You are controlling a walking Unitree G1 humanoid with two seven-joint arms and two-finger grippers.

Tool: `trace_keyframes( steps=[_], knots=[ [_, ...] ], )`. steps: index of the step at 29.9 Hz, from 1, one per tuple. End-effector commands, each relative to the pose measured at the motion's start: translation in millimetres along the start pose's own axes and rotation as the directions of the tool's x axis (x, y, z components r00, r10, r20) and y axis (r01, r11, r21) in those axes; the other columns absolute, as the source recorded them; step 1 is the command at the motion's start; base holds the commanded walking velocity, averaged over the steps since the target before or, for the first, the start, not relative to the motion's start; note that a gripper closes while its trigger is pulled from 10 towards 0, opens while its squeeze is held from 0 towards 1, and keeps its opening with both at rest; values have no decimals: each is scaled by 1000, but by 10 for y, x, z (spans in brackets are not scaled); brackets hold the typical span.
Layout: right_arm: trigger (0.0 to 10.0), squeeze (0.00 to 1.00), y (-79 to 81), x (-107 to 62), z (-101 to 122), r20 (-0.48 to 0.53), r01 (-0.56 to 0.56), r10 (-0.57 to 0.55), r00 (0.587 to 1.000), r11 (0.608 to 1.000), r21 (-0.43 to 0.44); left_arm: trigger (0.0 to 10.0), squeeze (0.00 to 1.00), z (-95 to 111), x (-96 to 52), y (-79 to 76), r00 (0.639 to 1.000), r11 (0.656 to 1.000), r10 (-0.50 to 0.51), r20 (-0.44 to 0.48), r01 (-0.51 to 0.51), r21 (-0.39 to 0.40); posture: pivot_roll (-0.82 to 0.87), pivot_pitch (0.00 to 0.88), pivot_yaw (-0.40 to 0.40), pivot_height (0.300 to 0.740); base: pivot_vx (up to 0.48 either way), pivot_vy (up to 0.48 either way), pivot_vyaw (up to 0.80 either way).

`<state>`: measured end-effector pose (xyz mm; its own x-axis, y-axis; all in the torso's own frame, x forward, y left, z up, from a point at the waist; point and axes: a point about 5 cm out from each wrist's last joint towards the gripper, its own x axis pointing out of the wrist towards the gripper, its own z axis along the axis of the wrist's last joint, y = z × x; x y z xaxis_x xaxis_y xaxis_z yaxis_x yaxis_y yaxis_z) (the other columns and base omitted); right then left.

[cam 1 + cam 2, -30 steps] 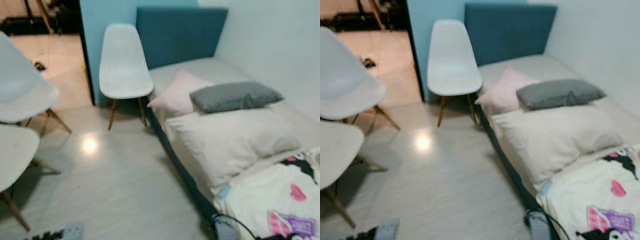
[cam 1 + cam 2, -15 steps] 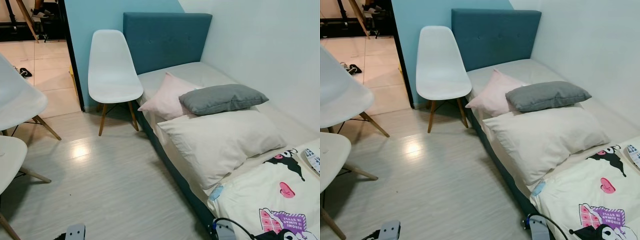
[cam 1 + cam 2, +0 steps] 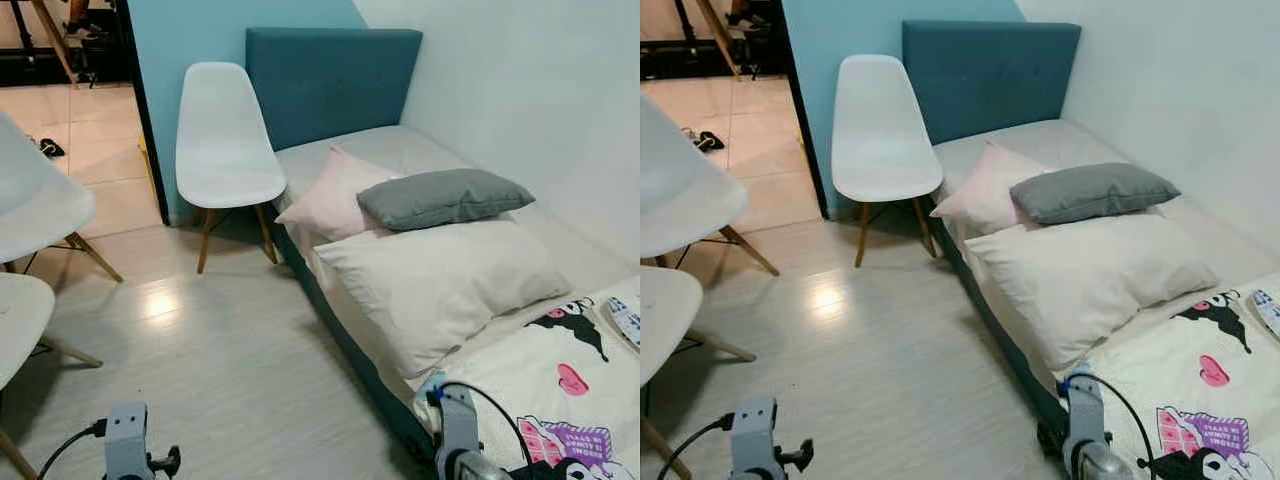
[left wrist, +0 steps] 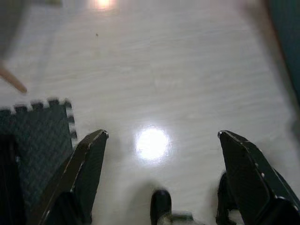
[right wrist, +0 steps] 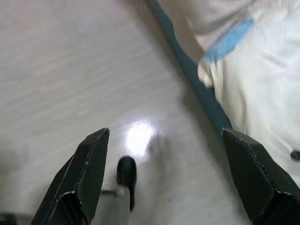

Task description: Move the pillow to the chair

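Three pillows on the bed, none yet grasped

The left gripper (image 4: 161,136) hangs over bare floor, the right gripper at the bed edge, fingers spread wide; approach seems the step in hand. Next: reach a pillow, perhaps the large cream pillow (image 3: 440,285), then the chair (image 3: 228,150) beside the bed; which pillow is meant stays unclear.

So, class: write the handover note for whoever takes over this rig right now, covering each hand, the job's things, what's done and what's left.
Left hand: open, empty, low over the floor.
Right hand: open, empty, low by the bed edge.
Pillows: large cream pillow, grey pillow and pink pillow all lie on the bed.
Chair: beside the headboard, seat bare.
Done: nothing moved yet.
Left: grasp a pillow, carry it to the chair.
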<state>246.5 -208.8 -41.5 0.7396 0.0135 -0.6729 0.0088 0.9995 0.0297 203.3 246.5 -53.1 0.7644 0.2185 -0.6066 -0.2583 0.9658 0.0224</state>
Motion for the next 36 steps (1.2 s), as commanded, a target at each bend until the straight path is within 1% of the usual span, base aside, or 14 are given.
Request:
trace_keyframes(
  steps=[1,5,7,9,11,17,19,20,21,26,29,31,33,36],
  knots=[
    [10000,0,50,30,163,69,-23,23,997,1000,6,10000,0,91,9,-58,997,1000,-21,68,21,-9,-22,0,-104,740,0,0,0],
    [10000,0,118,47,303,131,-71,75,988,997,-38,10000,0,222,5,-92,986,999,-34,163,37,-12,-21,0,-106,740,0,0,0],
    [10000,0,130,47,320,141,-80,85,986,996,-44,10000,0,253,7,-95,983,999,-35,178,38,-16,-21,0,-106,740,0,0,0],
    [10000,0,138,39,359,170,-101,114,979,991,-86,10000,0,336,-16,-114,968,999,-47,246,50,-8,-27,0,-108,740,0,0,0],
    [10000,0,112,28,398,195,-100,123,973,987,-126,10000,0,416,-46,-154,950,998,-64,307,61,19,-33,0,-108,740,0,0,0],
    [10000,0,53,10,510,239,-90,138,961,976,-201,10000,0,530,-87,-235,925,996,-83,370,71,46,-41,0,-101,740,0,0,0],
    [10000,0,53,10,510,239,-90,138,961,976,-201,10000,0,530,-87,-235,925,996,-83,370,71,46,-41,0,-101,740,0,0,0],
    [10000,0,1,-19,604,290,-79,153,945,964,-253,10000,0,585,-137,-294,909,995,-96,406,77,63,-46,0,-95,740,0,0,0],
    [10000,0,-15,-34,627,307,-79,164,937,959,-272,10000,0,601,-160,-311,903,995,-97,418,76,66,-51,0,-95,740,0,0,0],
    [10000,0,-11,-58,652,336,-100,195,922,955,-280,10000,0,626,-211,-331,893,995,-94,439,73,64,-54,0,-100,740,0,0,0],
    [10000,0,13,-98,681,393,-147,222,892,966,-212,10000,0,673,-272,-342,877,997,-81,474,72,39,-50,0,-113,740,0,0,0],
    [10000,0,13,-98,681,393,-147,222,892,966,-212,10000,0,673,-272,-342,877,997,-81,474,72,39,-50,0,-113,740,0,0,0],
    [10000,0,42,-123,710,429,-172,232,873,970,-173,10000,0,712,-315,-334,866,997,-72,495,73,18,-51,0,-118,740,0,0,0],
    [10000,0,58,-140,733,448,-181,235,863,970,-161,10000,0,737,-341,-335,861,997,-68,504,74,9,-50,0,-119,740,0,0,0]
  ],
)
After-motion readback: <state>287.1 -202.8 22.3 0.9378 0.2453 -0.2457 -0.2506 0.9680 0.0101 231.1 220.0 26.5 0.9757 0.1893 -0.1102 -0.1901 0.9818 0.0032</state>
